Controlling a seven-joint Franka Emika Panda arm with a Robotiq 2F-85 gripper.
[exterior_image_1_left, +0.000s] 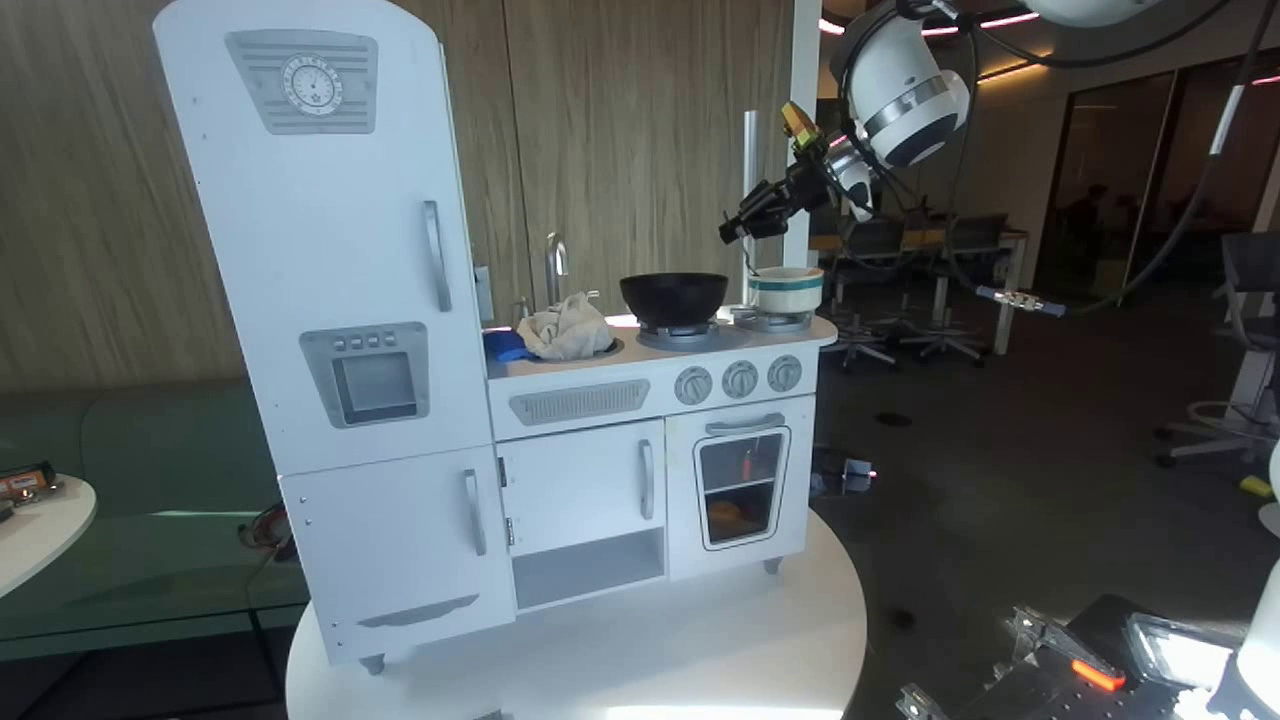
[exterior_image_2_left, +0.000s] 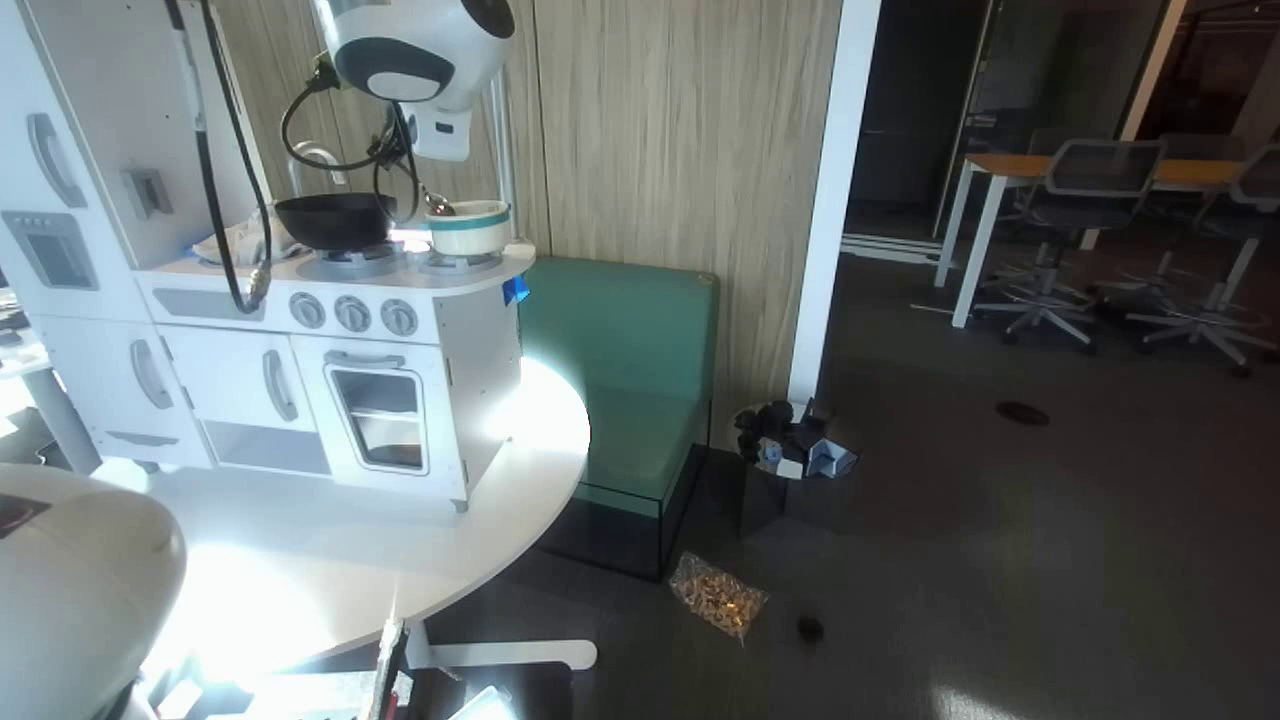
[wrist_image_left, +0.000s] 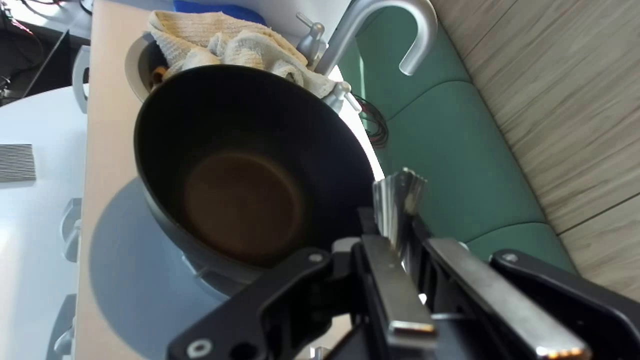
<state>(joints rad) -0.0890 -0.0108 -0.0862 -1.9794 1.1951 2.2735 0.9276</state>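
While the black gripper (exterior_image_1_left: 735, 229) hangs tilted down from the right over the stove end of a white toy kitchen (exterior_image_1_left: 580, 485), its jaws are clenched on a metal utensil (wrist_image_left: 398, 202), whose ridged, silvery part stands out beyond them in the wrist view. In an exterior view, shiny metal (exterior_image_2_left: 438, 205) that seems to belong to the utensil shows at the left rim of a white pot (exterior_image_1_left: 786, 291) — whether it touches the rim is too small to tell. The pot, banded in teal, stands upright on the right burner (exterior_image_1_left: 774, 322), below the gripper and just to its right.

Left of the pot, near it, a deep black pan (exterior_image_1_left: 674, 298) rests on the left burner (exterior_image_1_left: 690, 342); the wrist view looks down into its bowl. Farther left, a crumpled cream cloth (exterior_image_1_left: 567, 328) lies in and over the round sink (wrist_image_left: 131, 67), with something blue (exterior_image_1_left: 506, 346) to its left and a curved silver faucet (exterior_image_1_left: 556, 266) rising on the far side. Three grey knobs (exterior_image_1_left: 740, 379) line the near face below the burners, and under them is an oven door (exterior_image_1_left: 684, 500) with a dark window. A tall toy fridge (exterior_image_1_left: 320, 230) makes up the left end.

The kitchen stands on a round white table (exterior_image_1_left: 700, 630) — on the far side, a green bench (exterior_image_2_left: 620, 310) runs along a wood-panelled wall (exterior_image_2_left: 680, 130). Well to the right, office chairs (exterior_image_2_left: 1092, 190) stand by a desk (exterior_image_2_left: 1000, 163), and a clear bag (exterior_image_2_left: 720, 597) of small tan pieces lies on the dark floor (exterior_image_2_left: 960, 500).
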